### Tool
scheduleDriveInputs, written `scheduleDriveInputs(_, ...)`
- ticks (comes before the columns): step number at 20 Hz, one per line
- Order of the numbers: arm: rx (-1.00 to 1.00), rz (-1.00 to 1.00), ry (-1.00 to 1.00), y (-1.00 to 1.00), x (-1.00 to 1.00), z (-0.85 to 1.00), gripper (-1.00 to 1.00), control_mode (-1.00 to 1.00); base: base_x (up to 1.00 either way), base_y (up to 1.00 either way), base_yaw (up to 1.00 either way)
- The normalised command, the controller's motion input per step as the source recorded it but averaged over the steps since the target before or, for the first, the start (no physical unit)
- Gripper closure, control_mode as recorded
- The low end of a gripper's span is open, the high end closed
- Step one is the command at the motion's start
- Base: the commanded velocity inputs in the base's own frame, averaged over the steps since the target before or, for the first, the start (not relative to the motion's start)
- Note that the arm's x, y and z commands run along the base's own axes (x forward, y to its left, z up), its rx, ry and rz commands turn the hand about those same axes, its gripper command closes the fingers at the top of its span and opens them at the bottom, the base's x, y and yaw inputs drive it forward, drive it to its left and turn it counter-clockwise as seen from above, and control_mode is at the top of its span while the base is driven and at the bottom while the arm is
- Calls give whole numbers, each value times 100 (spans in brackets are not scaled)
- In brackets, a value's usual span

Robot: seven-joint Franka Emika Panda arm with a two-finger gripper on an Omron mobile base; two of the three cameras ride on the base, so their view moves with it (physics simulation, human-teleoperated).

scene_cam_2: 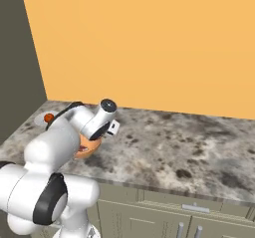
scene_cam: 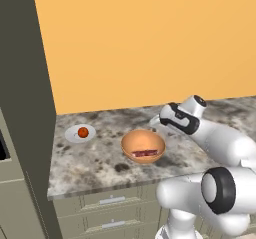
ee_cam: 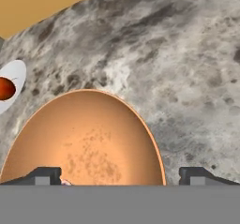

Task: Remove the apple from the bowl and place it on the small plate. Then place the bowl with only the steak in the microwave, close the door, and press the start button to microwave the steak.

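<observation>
The pincer (ee_cam: 119, 175) stands wide open with nothing held, its tips spread to either side of the near part of the bowl (ee_cam: 89, 138) just ahead of it. Inside the bowl lies the steak (scene_cam: 145, 153). Farther off, to the pincer's left on the speckled table (scene_cam: 100, 163), the apple (scene_cam: 83, 131) rests on the small plate (scene_cam: 73, 135), apart from the bowl.

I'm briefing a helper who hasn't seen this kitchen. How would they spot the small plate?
On the speckled stone counter, look toward the tall dark cabinet. There lies the small plate, left of the orange bowl. It is flat, grey-white, and carries the red-orange apple.
</observation>
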Motion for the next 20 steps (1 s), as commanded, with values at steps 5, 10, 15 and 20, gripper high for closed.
scheduleDriveInputs(5, -1, 7, 16, 3, 0, -62, -100, -100, 0, 0, 0)
scheduleDriveInputs(10, 4, 6, 0, -11, -28, -39, -100, -100, 0, 0, 0)
scheduleDriveInputs(15, 0, 4, 6, 9, -1, -32, -100, -100, 0, 0, 0)
scheduleDriveInputs(20, 0, 4, 9, 7, 2, -20, -100, -100, 0, 0, 0)
